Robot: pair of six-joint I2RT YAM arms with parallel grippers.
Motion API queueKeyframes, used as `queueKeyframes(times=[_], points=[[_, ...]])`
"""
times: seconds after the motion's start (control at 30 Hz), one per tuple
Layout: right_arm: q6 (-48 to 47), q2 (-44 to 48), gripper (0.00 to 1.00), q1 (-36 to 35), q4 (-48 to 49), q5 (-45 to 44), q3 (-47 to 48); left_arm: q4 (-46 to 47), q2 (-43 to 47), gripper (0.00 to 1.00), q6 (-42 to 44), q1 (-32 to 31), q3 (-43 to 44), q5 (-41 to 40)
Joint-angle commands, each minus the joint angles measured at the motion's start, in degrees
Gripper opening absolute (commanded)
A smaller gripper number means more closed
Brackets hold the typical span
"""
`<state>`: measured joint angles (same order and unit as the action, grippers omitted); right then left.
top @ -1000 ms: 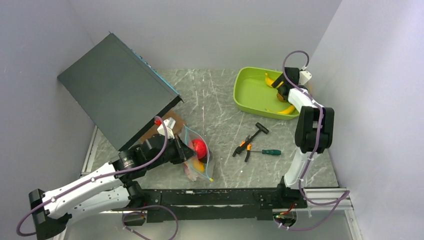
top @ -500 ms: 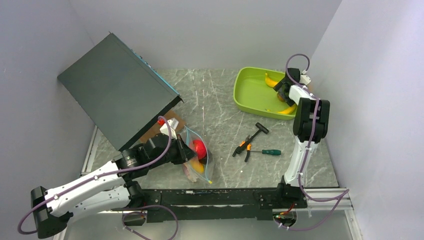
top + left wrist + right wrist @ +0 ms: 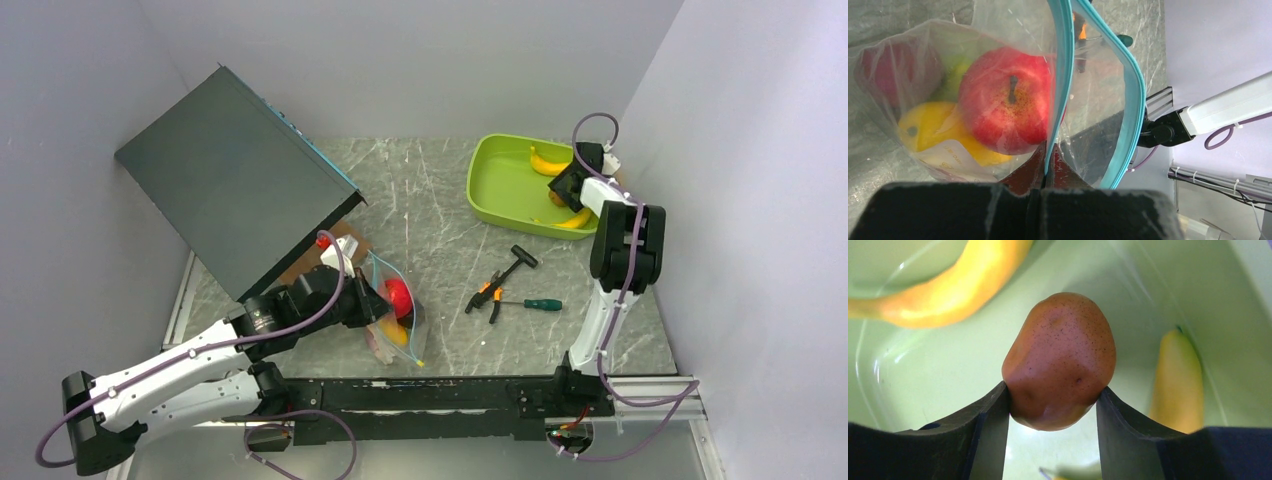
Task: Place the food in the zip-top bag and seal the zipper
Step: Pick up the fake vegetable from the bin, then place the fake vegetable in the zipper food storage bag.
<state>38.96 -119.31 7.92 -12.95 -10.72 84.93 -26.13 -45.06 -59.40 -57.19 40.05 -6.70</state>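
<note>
- The left gripper [image 3: 1046, 161] was closed tight, pinching one side of the zipper [image 3: 1064, 75] at the open mouth of the zip-top bag [image 3: 948, 35].
- The bag lay on the table [image 3: 430, 200] by the left arm, with a red apple [image 3: 1003, 105] and a yellow fruit [image 3: 923, 132] inside.
- The pliers [image 3: 487, 295] and a screwdriver [image 3: 535, 304] lay mid-table, between bag and tray.
- In the lime-green tray [image 3: 500, 190] at far right, the right gripper [image 3: 1052, 392] clasped the brown potato [image 3: 1060, 350], one finger touching each side.
- Two bananas [image 3: 948, 295] lay near it in the tray.
</note>
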Motion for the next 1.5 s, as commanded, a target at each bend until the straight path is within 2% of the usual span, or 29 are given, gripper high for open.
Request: queueKeyframes(times=[0.0, 0.07, 0.3, 0.6, 0.93, 1.1, 1.23, 1.33, 1.47], points=[[-1.7, 11.2, 0.04, -1.2, 6.1, 2.4, -5.9, -0.3, 0.3, 0.00, 0.0, 0.1, 2.5, 0.2], [-2.9, 14.2, 0.00, -2.3, 6.3, 2.6, -7.6, 0.0, 1.0, 0.00, -0.4, 0.1, 1.8, 0.2], [-3.9, 27.6, 0.00, -7.6, 8.4, 5.0, -16.4, -1.6, 3.1, 0.00, -0.9, 0.0, 1.4, -1.9], [-4.1, 40.5, 0.00, -26.4, 10.8, 4.8, -25.8, -5.3, 5.2, 0.00, -3.6, 0.1, 1.8, -4.0], [-12.3, 53.2, 0.00, -46.2, 9.2, 7.5, -32.0, -4.3, 3.6, 0.00, -4.6, 0.1, 2.5, -2.8], [-15.8, 62.2, 0.00, -50.2, 10.5, 16.6, -36.4, -3.9, 2.0, 0.00, -3.8, 0.0, 4.2, -2.4], [-15.9, 69.5, 0.00, -53.7, 16.8, 24.9, -41.7, -4.2, -0.8, 0.00, -2.5, 0.0, 6.5, -2.4], [-12.6, 70.4, 0.00, -56.8, 20.2, 29.8, -42.8, -3.2, -3.3, 0.00, -1.8, 0.1, 7.8, -1.6], [-8.8, 69.3, 0.00, -62.5, 24.9, 31.0, -44.6, -1.8, -6.5, 0.00, -1.5, 0.1, 9.3, 0.3]])
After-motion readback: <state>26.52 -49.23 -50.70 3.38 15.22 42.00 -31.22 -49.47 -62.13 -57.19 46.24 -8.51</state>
